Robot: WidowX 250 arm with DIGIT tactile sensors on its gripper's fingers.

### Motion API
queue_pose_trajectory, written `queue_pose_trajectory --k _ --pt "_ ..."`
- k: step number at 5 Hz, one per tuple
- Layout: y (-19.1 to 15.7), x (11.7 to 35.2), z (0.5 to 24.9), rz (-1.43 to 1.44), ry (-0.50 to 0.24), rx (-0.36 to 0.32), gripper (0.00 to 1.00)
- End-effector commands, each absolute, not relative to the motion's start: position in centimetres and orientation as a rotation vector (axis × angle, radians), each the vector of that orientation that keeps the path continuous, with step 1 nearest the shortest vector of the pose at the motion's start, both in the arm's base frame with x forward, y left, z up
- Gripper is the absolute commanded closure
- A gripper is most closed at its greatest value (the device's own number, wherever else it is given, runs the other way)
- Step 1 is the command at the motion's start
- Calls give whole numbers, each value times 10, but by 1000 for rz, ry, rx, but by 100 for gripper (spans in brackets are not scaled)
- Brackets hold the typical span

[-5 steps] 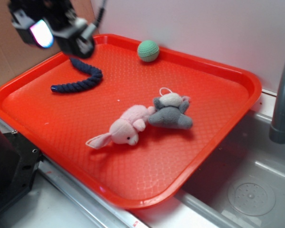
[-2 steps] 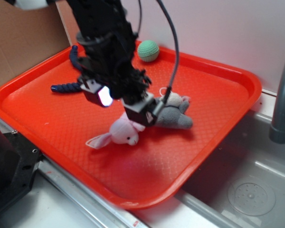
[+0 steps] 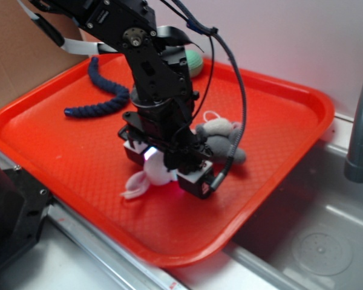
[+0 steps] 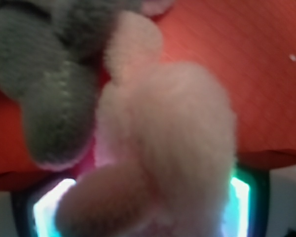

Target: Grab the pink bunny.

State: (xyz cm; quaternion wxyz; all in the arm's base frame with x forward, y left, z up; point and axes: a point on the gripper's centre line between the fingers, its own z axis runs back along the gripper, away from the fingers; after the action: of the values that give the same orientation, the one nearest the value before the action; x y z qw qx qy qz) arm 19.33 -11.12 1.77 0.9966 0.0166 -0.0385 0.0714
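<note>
The pink bunny [image 3: 152,173] lies on the red tray [image 3: 60,139], one floppy ear [image 3: 133,188] sticking out toward the front. My gripper [image 3: 166,169] is down over it, jaws wide apart with a lit finger [image 3: 135,154] on one side and the other finger [image 3: 195,181] on the far side. In the wrist view the pink bunny [image 4: 172,148] fills the space between the two glowing fingers [image 4: 44,212], blurred by closeness. The gripper [image 4: 138,210] stands open around it. The bunny's body is mostly hidden under the arm in the exterior view.
A grey and white plush [image 3: 221,142] lies touching the bunny's far side, also grey plush [image 4: 44,98] in the wrist view. A dark blue rope [image 3: 106,90] and a green ball [image 3: 195,60] sit at the tray's back. A sink [image 3: 314,241] and grey faucet [image 3: 360,121] are at the right.
The arm came from the back left corner to the tray's middle and dropped onto the bunny. The fingers now straddle it. The bunny's ear shifted slightly.
</note>
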Motion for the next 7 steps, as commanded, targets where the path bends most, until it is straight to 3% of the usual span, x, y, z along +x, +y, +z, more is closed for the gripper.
queue_pose_trajectory --k 1,3,4,6,7 --pt "-97 195 30 143 -72 16 100" --pt "-53 203 112 126 -30 53 100" --pt "-28 209 148 149 -62 45 100" --pt "6 202 193 191 -110 37 100" --pt "9 201 193 228 -89 45 100"
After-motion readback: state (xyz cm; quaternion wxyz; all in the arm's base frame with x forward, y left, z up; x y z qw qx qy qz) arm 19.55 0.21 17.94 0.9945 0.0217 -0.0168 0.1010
